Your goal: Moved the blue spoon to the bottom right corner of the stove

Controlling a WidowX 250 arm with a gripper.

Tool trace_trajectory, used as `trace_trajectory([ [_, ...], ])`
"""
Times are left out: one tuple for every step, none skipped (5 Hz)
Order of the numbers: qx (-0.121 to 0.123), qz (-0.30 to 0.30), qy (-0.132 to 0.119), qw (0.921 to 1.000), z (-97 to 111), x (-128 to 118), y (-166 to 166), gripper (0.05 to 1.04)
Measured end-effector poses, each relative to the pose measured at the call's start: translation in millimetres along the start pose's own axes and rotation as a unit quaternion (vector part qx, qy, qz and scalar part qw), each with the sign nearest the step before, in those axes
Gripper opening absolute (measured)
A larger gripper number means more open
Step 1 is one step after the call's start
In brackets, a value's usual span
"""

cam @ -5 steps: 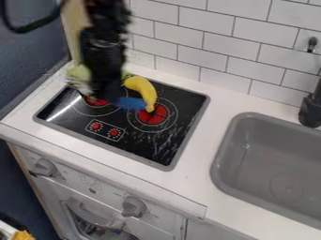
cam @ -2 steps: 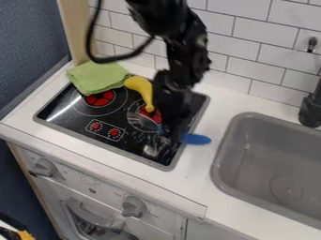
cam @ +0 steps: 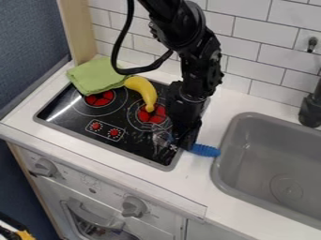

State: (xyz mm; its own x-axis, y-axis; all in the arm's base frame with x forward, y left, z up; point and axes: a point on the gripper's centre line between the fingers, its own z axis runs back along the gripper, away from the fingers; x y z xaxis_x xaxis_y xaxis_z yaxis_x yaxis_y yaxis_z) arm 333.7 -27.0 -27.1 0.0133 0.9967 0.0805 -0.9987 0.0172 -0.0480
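You had the hand [cam: 184,144] narrow, clamped on the blue spoon [cam: 205,150] at the stove's [cam: 134,139] right edge, by the near right corner. Handle stuck out over the surface [cam: 199,190] toward the sink [cam: 214,174]. Height unclear. You needed a small shift left and near, a level slow lower, contact before release, then straight up.

The spoon [cam: 205,150] is blue, banana [cam: 142,89] yellow, cloth [cam: 97,76] green, stove [cam: 136,144] black.
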Motion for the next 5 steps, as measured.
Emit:
trace_trajectory([
  [0.004,0.001,0.007,1.0000,0.0,-2.2,1.2,0.318],
  [0.005,0.000,0.005,1.0000,-0.2,-2.2,1.9,0.619],
  [-0.007,0.002,0.006,1.0000,8.6,-1.1,-1.5,0.921],
  [-0.021,0.001,0.006,0.9998,19.6,0.2,-3.3,1.011],
  [-0.051,-0.001,0.007,0.9987,45.5,2.1,-7.5,1.005],
])
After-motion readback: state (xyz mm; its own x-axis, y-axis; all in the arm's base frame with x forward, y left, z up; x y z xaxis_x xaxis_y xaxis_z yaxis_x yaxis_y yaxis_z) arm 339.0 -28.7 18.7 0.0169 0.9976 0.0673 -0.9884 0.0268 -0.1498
